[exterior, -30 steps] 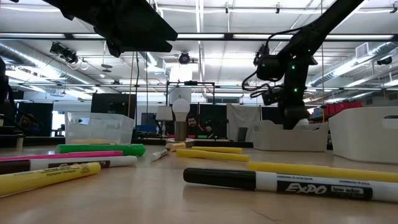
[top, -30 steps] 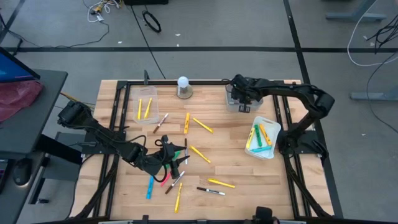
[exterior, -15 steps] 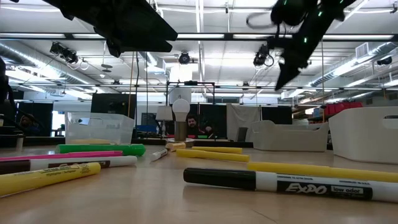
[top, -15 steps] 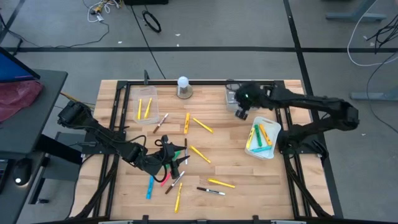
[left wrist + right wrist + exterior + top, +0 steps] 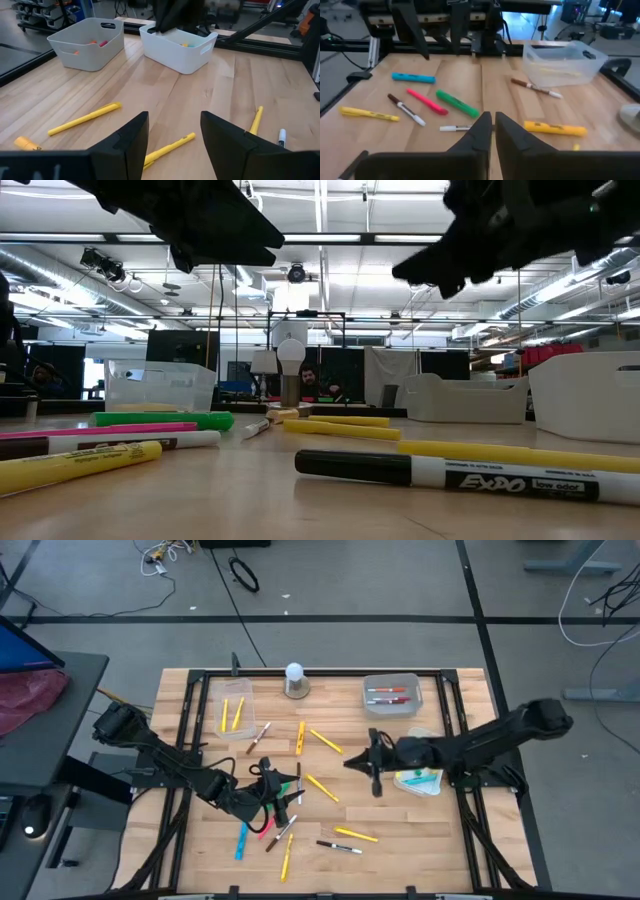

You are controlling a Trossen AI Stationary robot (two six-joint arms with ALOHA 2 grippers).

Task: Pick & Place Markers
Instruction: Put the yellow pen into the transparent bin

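Markers lie scattered over the wooden table [image 5: 400, 830]: yellow ones [image 5: 322, 787], a blue one [image 5: 242, 840], a black-and-white one [image 5: 340, 847]. My left gripper [image 5: 174, 135] hovers open above the left middle of the table, and a yellow marker [image 5: 170, 147] lies on the wood just beyond its fingertips. My right gripper [image 5: 352, 762] reaches out level over the table's middle, pointing toward the left. Its fingers [image 5: 492, 131] are shut with nothing between them. Green [image 5: 457, 104] and pink [image 5: 426, 101] markers lie ahead of it.
A clear bin [image 5: 232, 710] at the far left holds two yellow markers. A grey bin [image 5: 391, 695] at the far right holds red ones. A white bin [image 5: 422, 780] with green and yellow markers sits partly under my right arm. A white light bulb stands at the far edge.
My right gripper has left the grey bin and swung toward the near edge and the table's middle, passing the white bin. It has tipped from pointing down to nearly level. The grey bin with red markers now shows uncovered.
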